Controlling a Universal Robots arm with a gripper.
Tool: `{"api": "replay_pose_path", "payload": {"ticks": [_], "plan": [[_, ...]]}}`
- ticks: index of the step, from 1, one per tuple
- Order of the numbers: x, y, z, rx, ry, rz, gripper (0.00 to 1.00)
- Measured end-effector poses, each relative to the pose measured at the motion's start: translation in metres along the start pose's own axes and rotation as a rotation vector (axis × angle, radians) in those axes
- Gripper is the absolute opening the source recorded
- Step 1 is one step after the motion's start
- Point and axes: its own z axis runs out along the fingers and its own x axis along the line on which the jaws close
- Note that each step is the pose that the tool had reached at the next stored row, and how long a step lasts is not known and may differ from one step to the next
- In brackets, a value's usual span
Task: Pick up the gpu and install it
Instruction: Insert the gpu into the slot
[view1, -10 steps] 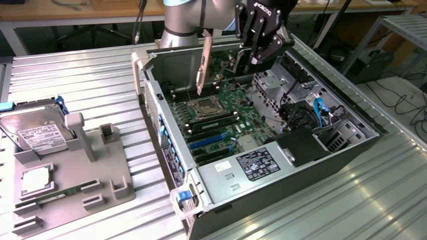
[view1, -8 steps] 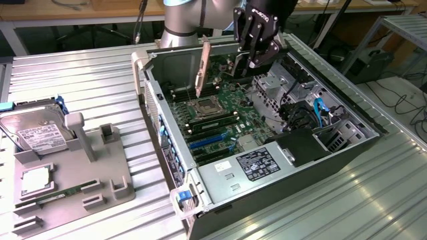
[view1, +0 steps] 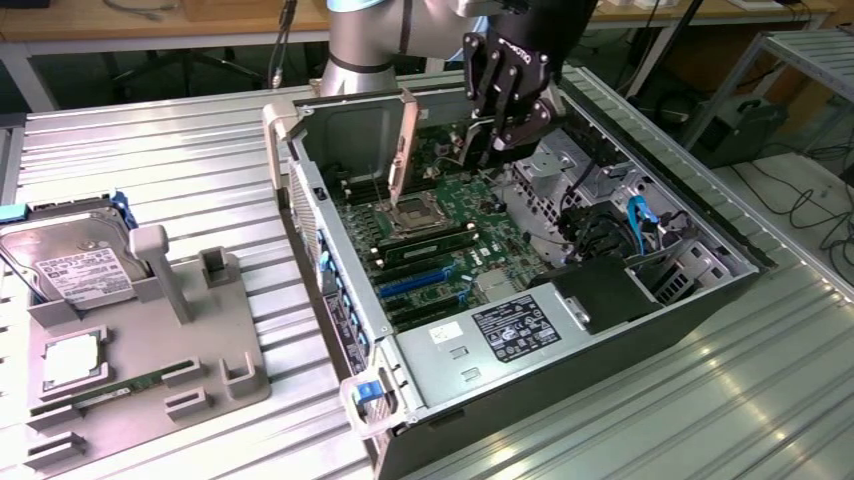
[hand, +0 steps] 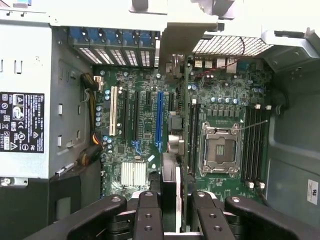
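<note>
Your tool (view1: 497, 128) is pinching the gpu (view1: 400, 150) edge-on, holding it upright inside the open PC case (view1: 707, 275), above the motherboard (view1: 447, 225). In the wrist view the gpu (hand: 176, 75) is hanging between the blue expansion slot (hand: 160, 120) and the CPU socket (hand: 220, 150), its bracket end pointing at the case's rear wall. Beside the case, the hard drive (view1: 74, 265) is sitting on the grey fixture (view1: 147, 390) on the surface (view1: 160, 170).

Labels (hand: 21, 121) maybe printed, text illegible.
</note>
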Motion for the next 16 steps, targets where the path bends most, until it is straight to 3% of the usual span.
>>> {"api": "replay_pose_path", "payload": {"ticks": [8,9,10,16], "plan": [[0.0,-0.0002,0.0131,0.0,0.0002,0.0,0.28],[0.0,-0.0003,0.0135,-0.0003,0.0052,0.0,0.28],[0.0,-0.0003,0.0145,-0.0003,0.0061,0.0,0.28],[0.001,-0.0005,0.0194,-0.0002,0.0062,0.001,0.28]]}}
